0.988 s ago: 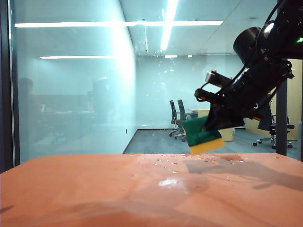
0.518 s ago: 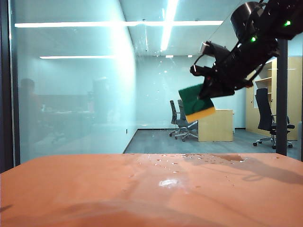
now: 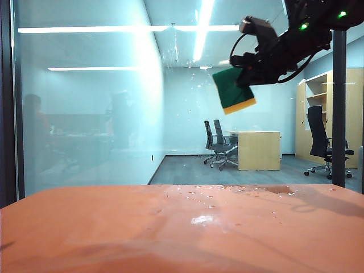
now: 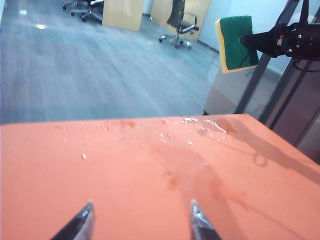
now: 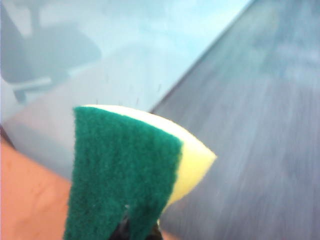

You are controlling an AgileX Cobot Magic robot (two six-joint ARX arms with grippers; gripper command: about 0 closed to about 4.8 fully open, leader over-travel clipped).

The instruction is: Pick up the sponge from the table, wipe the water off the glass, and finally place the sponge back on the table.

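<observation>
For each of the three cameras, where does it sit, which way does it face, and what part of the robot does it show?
Exterior view: low at the orange table, facing the clear glass wall; shows the right gripper holding the green-and-yellow sponge high.
Left wrist view: above the table, facing its far edge; shows the open left gripper.
Right wrist view: faces along the sponge toward the glass; gripper mostly hidden.
All three share the sponge.

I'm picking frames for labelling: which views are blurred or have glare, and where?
Exterior view: sharp; ceiling lights reflect as bright streaks on the glass, and a glare patch sits on the table. Left wrist view: clear, the open left claw slightly soft. Right wrist view: background smeared by blur; only the sponge in the shut right claw is readable.
</observation>
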